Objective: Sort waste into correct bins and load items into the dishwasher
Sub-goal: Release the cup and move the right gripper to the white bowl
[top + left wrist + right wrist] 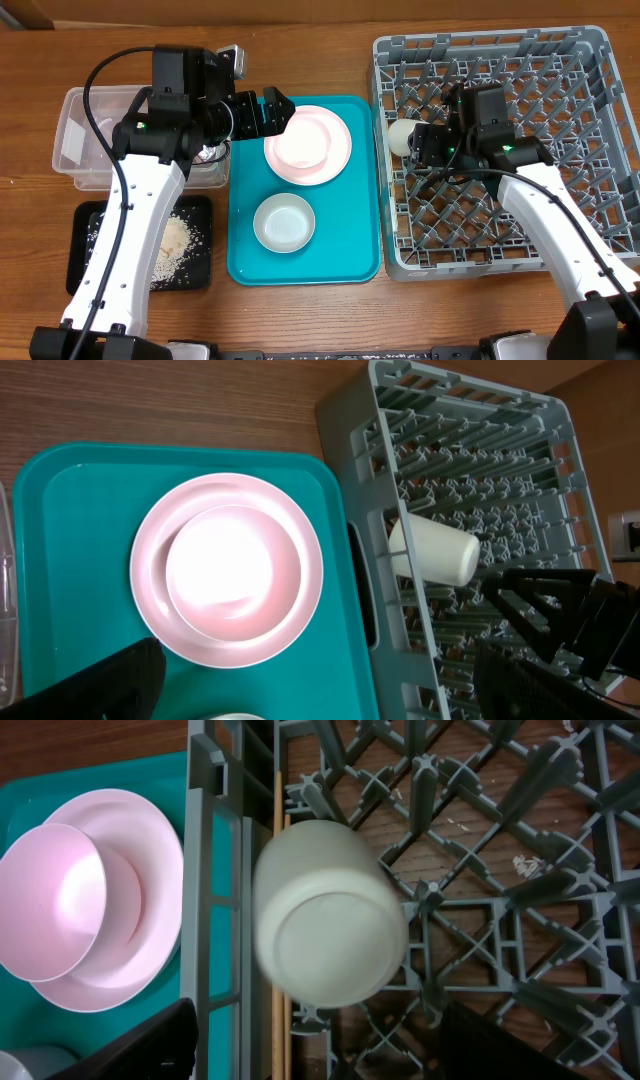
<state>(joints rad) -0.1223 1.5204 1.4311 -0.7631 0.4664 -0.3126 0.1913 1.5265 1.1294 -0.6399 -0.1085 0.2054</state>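
Observation:
A pale pink bowl (300,143) sits on a pale pink plate (338,160) on the teal tray (355,250). A white bowl (284,222) stands in front of them. My left gripper (277,108) is open and empty over the plate's left edge; its view shows the bowl (232,565) and plate (300,622) beyond the fingers (315,698). The cream cup (400,137) stands upside down at the left edge of the grey rack (560,150). My right gripper (422,142) is open just right of the cup (330,915), not holding it (315,1058).
The clear tub (75,110) stands at the far left, partly hidden by my left arm. The black tray (88,250) in front of it holds pale rice-like crumbs (175,240). The rack's upright pegs (470,830) surround the cup.

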